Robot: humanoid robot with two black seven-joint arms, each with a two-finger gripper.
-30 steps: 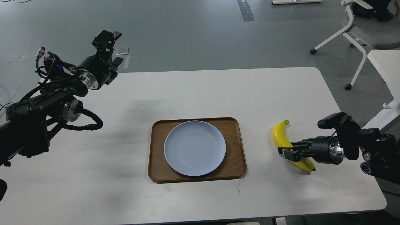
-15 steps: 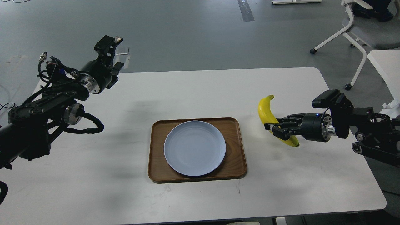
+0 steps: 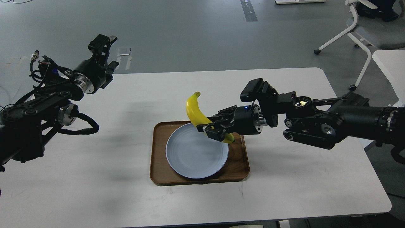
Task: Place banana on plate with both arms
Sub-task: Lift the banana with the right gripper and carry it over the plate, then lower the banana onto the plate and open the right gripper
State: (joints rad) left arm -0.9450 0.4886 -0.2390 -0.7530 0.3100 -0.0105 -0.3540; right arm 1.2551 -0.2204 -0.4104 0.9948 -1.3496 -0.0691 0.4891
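My right gripper (image 3: 211, 129) is shut on the yellow banana (image 3: 196, 110) and holds it in the air over the far right part of the pale blue-grey plate (image 3: 190, 155). The banana stands nearly upright, its stem end up and its lower end showing below the fingers. The plate lies on a brown wooden tray (image 3: 158, 171) at the table's middle. My left gripper (image 3: 104, 42) is raised over the table's far left corner, far from the plate; its fingers cannot be told apart.
The white table (image 3: 284, 190) bears the tray. A white office chair (image 3: 360, 34) and another white table's edge (image 3: 389, 66) stand to the far right. Grey floor lies beyond.
My right arm has lifted the banana off the table and carried it left to above the plate. My left gripper has shifted slightly left.
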